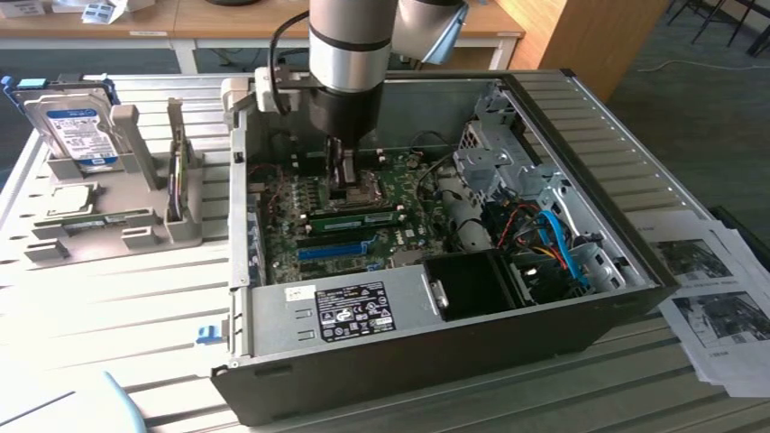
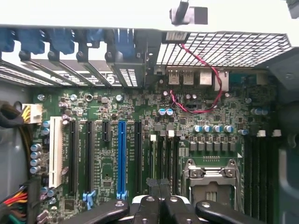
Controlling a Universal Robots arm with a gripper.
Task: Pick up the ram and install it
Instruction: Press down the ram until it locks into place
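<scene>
While over the motherboard (image 2: 140, 140), tool (image 2: 159, 186) pressed together beside ram (image 1: 355, 217), labels too small to read

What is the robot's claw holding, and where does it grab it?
Nothing seems held. The gripper is shut with nothing between its fingers, just above the ram, which lies along the motherboard.

Slatted table (image 1: 132, 307) — computer case (image 1: 457, 334), grey rack (image 1: 108, 225), papers (image 1: 716, 307).
</scene>
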